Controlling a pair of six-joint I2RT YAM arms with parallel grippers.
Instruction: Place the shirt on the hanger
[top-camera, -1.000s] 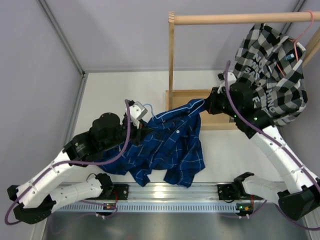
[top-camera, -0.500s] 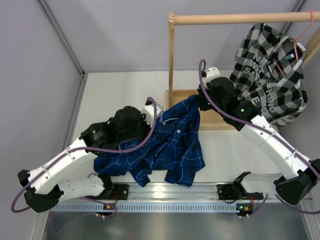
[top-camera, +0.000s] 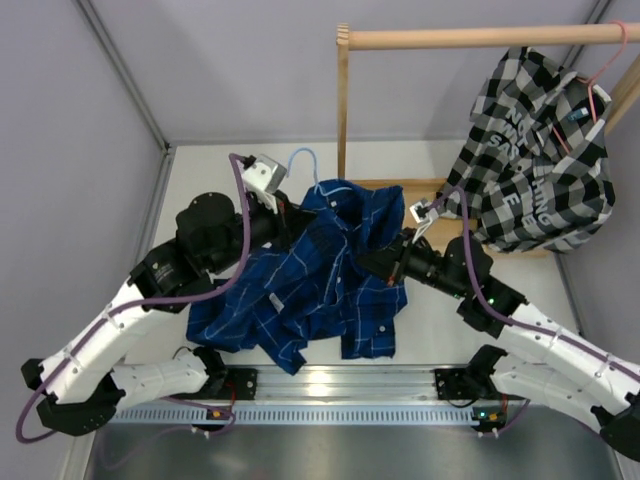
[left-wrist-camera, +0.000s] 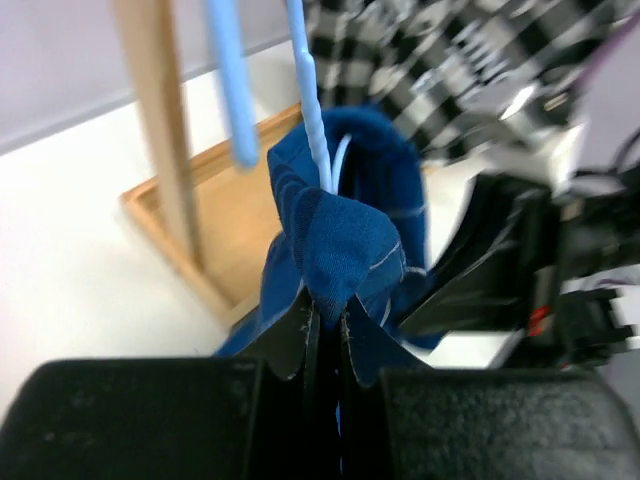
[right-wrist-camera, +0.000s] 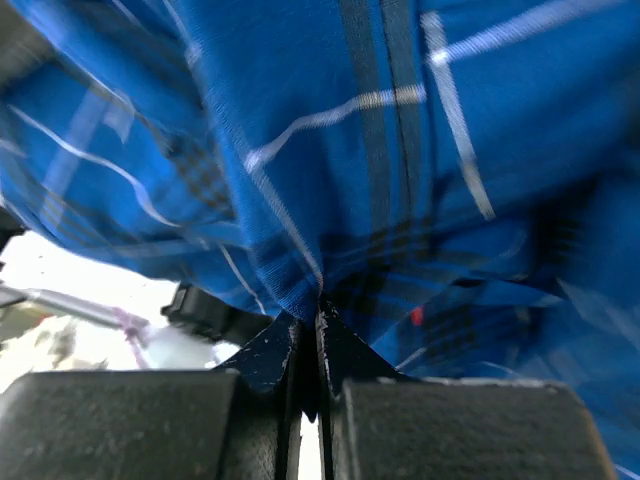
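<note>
**Now both pairs of fingers pinch the shirt**

Left fingers (left-wrist-camera: 290, 345) are closed tight on a fold of the shirt (top-camera: 320, 280), at the 11 o'clock side of the heap on the table (top-camera: 200, 170). The hanger (left-wrist-camera: 310, 100) wire rises from that fold. Right fingers (right-wrist-camera: 268, 356) clamp cloth at 3 o'clock. Both arms reach inward, elbows bent. Lettering on the checked shirt (top-camera: 540, 160) is unreadable.

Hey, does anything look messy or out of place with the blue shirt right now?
Yes. The shirt is a crumpled heap, pinched by the left claw and the right claw, with the hanger wire sticking out of the bunch.
</note>
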